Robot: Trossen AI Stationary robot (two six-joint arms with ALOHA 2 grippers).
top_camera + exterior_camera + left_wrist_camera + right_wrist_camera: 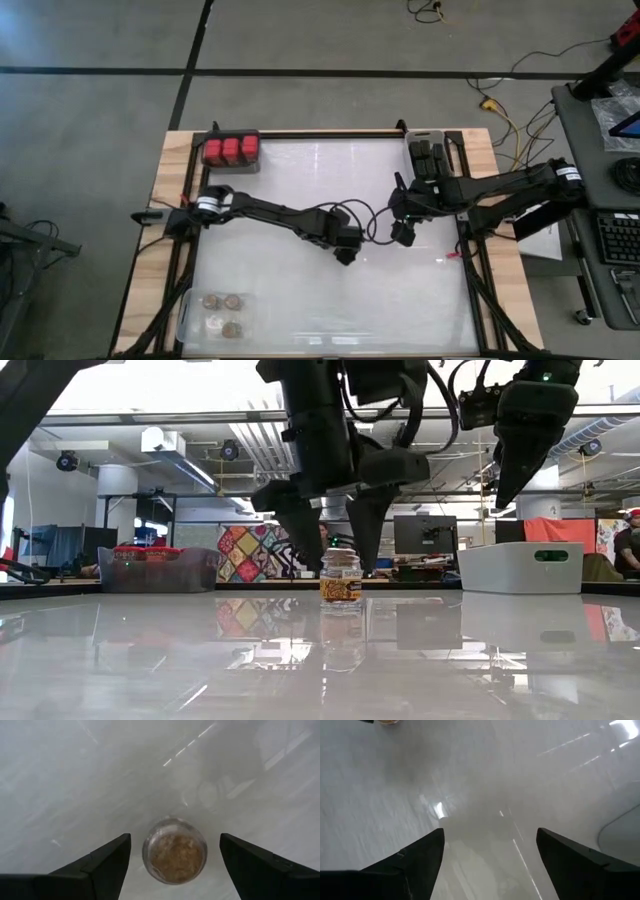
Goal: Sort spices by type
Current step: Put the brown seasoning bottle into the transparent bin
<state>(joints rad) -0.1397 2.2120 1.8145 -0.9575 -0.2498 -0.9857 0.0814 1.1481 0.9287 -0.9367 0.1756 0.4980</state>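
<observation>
From above, a clear bin [231, 150] at the upper left holds three red blocky spice containers [230, 149], a grey bin [428, 150] at upper centre-right holds black ones [430, 160], and a clear tray [214, 313] at lower left holds round tan-topped jars [222, 300]. At bench level, a small glass jar of tan spice [341, 577] stands upright mid-frame on the glossy white bench [320, 660] between the spread fingers of the left pincer [334, 535], untouched. The left wrist view shows it centred in that gap, while the right pincer [490, 855] hangs apart over bare bench.

One camera looks straight down from high up on the whole white table [330, 290] and both arms, and another sits low at the table's edge, looking flat across it into the room. The left wrist camera looks down from close by at a tan-topped jar [174, 851] between the left gripper [175, 865] fingers. That jar also shows in the low view, while the right wrist camera sees bare tabletop ahead of the right gripper [490, 857].
</observation>
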